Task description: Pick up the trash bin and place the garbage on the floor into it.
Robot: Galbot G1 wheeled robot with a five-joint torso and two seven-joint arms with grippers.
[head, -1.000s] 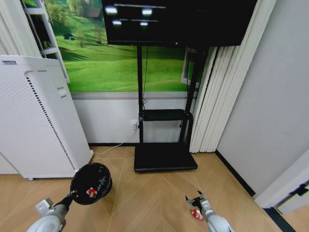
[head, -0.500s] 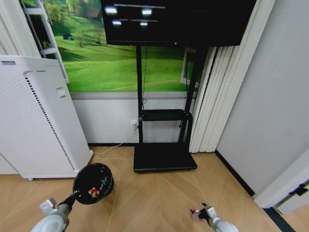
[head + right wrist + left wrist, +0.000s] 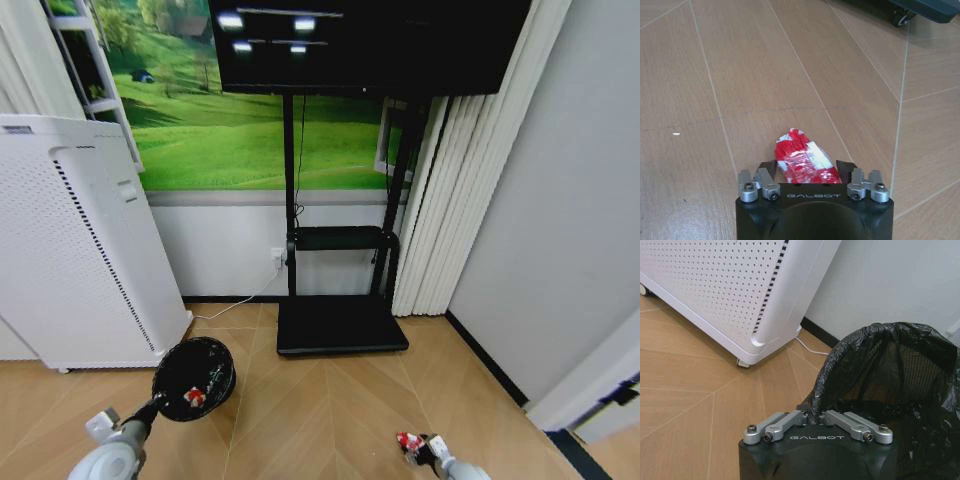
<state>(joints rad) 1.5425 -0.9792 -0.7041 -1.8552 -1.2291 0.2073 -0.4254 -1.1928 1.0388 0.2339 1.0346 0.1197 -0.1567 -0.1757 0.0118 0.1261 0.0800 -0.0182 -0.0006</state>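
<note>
The left claw is pinched on the rim of the bin, holding it beside the white appliance. The right claw stands spread around a red-and-white wrapper on the floor, not yet squeezing. Closing off-centre could let the crinkly wrapper slide out, and the thin rim grip may slip.

my left gripper and right gripper share one build: a black housing lettered galbot in white, silver linkage bars with dark screws, black fingers; grey rounded forearms behind.
</note>
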